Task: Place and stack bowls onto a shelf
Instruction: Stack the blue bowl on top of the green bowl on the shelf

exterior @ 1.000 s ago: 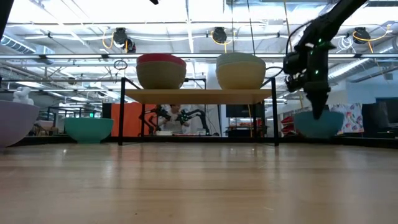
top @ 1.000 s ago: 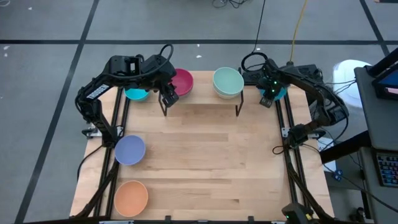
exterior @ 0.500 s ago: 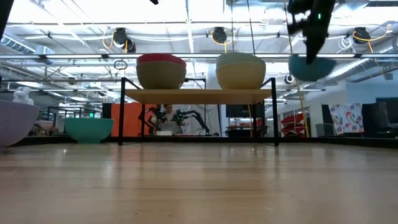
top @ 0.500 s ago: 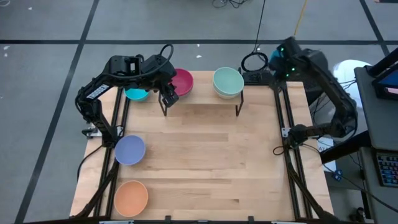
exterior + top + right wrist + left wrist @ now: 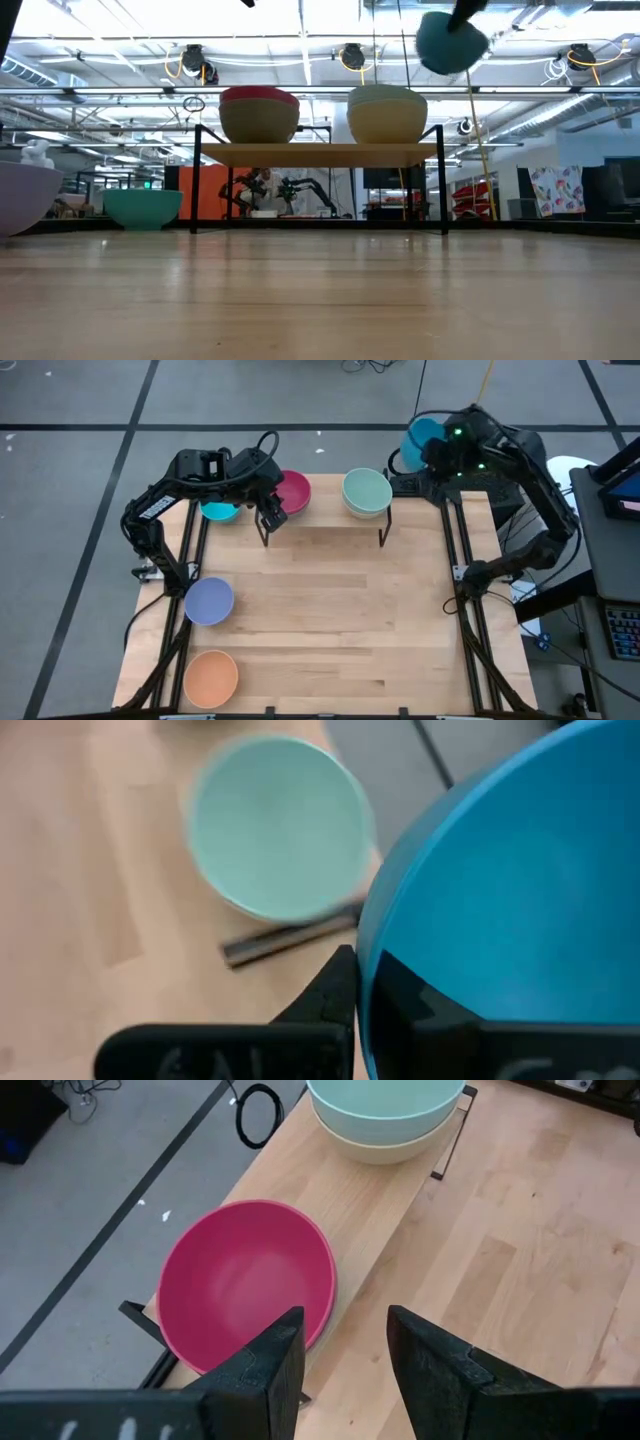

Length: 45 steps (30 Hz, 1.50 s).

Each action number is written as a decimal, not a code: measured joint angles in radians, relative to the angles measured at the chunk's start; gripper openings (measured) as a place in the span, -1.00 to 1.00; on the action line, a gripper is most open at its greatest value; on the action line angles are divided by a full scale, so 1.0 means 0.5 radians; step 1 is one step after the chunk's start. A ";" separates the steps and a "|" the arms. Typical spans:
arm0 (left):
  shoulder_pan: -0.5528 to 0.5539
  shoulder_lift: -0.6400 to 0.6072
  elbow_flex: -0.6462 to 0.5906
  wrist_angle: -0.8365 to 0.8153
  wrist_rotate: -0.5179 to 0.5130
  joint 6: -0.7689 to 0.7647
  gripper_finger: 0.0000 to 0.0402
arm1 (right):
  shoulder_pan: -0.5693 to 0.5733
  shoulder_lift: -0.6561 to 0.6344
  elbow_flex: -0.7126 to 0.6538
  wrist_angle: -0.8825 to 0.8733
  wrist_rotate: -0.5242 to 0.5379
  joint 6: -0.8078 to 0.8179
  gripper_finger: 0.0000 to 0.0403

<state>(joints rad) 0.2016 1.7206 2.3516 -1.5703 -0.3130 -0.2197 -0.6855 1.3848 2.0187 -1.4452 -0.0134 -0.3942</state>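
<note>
A: Since a sec ago, right gripper [image 5: 437, 448] has lifted the cyan-blue bowl [image 5: 422, 436] off the table and swung it up beside the shelf [image 5: 325, 520], clenched on the rim. Low view shows the bowl [image 5: 450, 42] hanging above shelf-top height, just past the mint green bowl [image 5: 387, 96] stack.

B: And the left gripper [image 5: 345, 1355]?

A: Hasn't budged. Fingers apart, nothing between them, hovering at the shelf's front edge by the magenta bowl [image 5: 247, 1283].

B: What's on the shelf?

A: Magenta bowl nested in the olive-grey bowl [image 5: 258, 121] at one end; mint green in the cream bowl [image 5: 387, 122] at the other.

B: Rest?

A: Second cyan-blue bowl [image 5: 219, 511] just beside the shelf's magenta end. Lavender bowl [image 5: 209, 601] and orange bowl [image 5: 210, 677] well apart from the shelf, on the table [image 5: 330, 620].
</note>
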 joint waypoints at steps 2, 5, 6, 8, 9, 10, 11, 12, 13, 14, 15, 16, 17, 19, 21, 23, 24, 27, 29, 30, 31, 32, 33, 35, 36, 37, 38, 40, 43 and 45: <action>0.000 0.000 0.000 0.000 0.000 -0.006 -0.26 | 0.081 0.056 0.023 -0.014 -0.042 0.000 -1.00; 0.000 0.000 0.000 0.000 0.000 -0.007 -0.26 | 0.197 0.134 0.034 -0.009 -0.165 -0.029 -1.00; 0.000 0.000 -0.001 0.000 0.000 -0.007 -0.26 | 0.231 0.157 0.034 -0.012 -0.182 -0.035 -1.00; 0.000 0.000 0.000 0.000 0.000 -0.007 -0.26 | 0.295 0.205 0.035 -0.012 -0.184 -0.068 -1.00; 0.000 0.000 0.000 0.000 0.000 -0.007 -0.26 | 0.330 0.235 0.035 -0.014 -0.184 -0.088 -1.00; 0.000 0.000 0.000 0.000 0.000 -0.008 -0.26 | 0.356 0.262 0.035 -0.015 -0.184 -0.098 -1.00; 0.000 0.000 0.000 0.000 0.000 -0.008 -0.26 | 0.378 0.286 0.035 -0.014 -0.184 -0.105 -1.00; 0.000 0.000 0.000 0.000 0.000 -0.008 -0.26 | 0.395 0.309 0.035 -0.014 -0.185 -0.112 -1.00; 0.000 0.000 0.000 0.000 0.000 -0.008 -0.26 | 0.410 0.331 0.035 -0.016 -0.184 -0.116 -1.00; 0.000 0.000 -0.001 0.000 0.000 -0.008 -0.26 | 0.425 0.351 0.035 -0.016 -0.185 -0.120 -1.00; 0.000 0.000 0.000 -0.001 0.000 -0.008 -0.26 | 0.438 0.372 0.035 -0.018 -0.186 -0.126 -1.00; 0.000 0.000 0.000 -0.001 0.000 -0.008 -0.26 | 0.445 0.395 0.035 -0.024 -0.185 -0.132 -1.00; 0.000 0.000 0.000 -0.001 0.000 -0.008 -0.26 | 0.451 0.418 0.035 -0.032 -0.185 -0.144 -1.00; 0.000 0.000 0.000 -0.001 0.000 -0.009 -0.26 | 0.459 0.466 0.035 -0.060 -0.184 -0.164 -1.00; 0.000 0.000 0.000 -0.001 0.000 -0.009 -0.26 | 0.460 0.509 0.035 -0.097 -0.180 -0.178 -1.00; 0.000 0.000 0.000 -0.001 0.000 -0.009 -0.26 | 0.460 0.550 0.035 -0.123 -0.174 -0.189 -1.00; 0.000 0.000 0.000 -0.001 0.000 -0.009 -0.26 | 0.460 0.573 0.035 -0.127 -0.175 -0.199 -1.00; 0.000 0.000 0.000 -0.001 0.000 -0.009 -0.26 | 0.459 0.635 0.035 -0.124 -0.175 -0.210 -1.00; 0.000 0.000 0.000 -0.001 0.000 -0.009 -0.26 | 0.459 0.665 0.035 -0.127 -0.176 -0.236 -1.00; 0.000 0.000 0.000 -0.001 0.000 -0.007 -0.26 | 0.456 0.676 0.035 -0.127 -0.176 -0.239 -1.00; 0.000 0.000 -0.001 -0.001 0.000 -0.002 -0.26 | 0.450 0.685 0.035 -0.125 -0.175 -0.242 -1.00; 0.000 0.000 0.000 -0.001 0.000 0.000 -0.26 | 0.445 0.692 0.035 -0.124 -0.176 -0.246 -1.00; 0.000 0.000 0.000 -0.001 0.001 0.000 -0.26 | 0.441 0.698 0.035 -0.123 -0.175 -0.247 -1.00; 0.000 0.000 0.000 -0.001 0.001 0.000 -0.26 | 0.432 0.700 0.034 -0.104 -0.132 -0.248 -1.00; 0.000 0.000 0.000 -0.001 0.001 0.000 -0.26 | 0.431 0.699 0.034 -0.092 -0.089 -0.248 -1.00; 0.000 0.000 0.000 -0.001 0.001 0.001 -0.26 | 0.429 0.699 0.034 -0.085 -0.054 -0.248 -1.00; 0.000 0.000 0.000 -0.001 0.001 0.001 -0.26 | 0.427 0.698 0.034 -0.085 -0.031 -0.249 -1.00; 0.000 0.000 0.000 -0.001 0.001 0.001 -0.26 | 0.427 0.698 0.034 -0.084 -0.029 -0.249 -1.00; 0.000 0.000 0.000 -0.001 0.001 0.002 -0.26 | 0.427 0.698 0.034 -0.086 -0.031 -0.249 -1.00; 0.000 0.000 0.000 -0.001 0.001 0.003 -0.26 | 0.428 0.698 0.034 -0.087 -0.037 -0.249 -1.00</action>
<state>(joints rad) 0.2016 1.7206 2.3516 -1.5708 -0.3126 -0.2182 -0.4717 1.7340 2.0357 -1.4887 -0.0319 -0.5186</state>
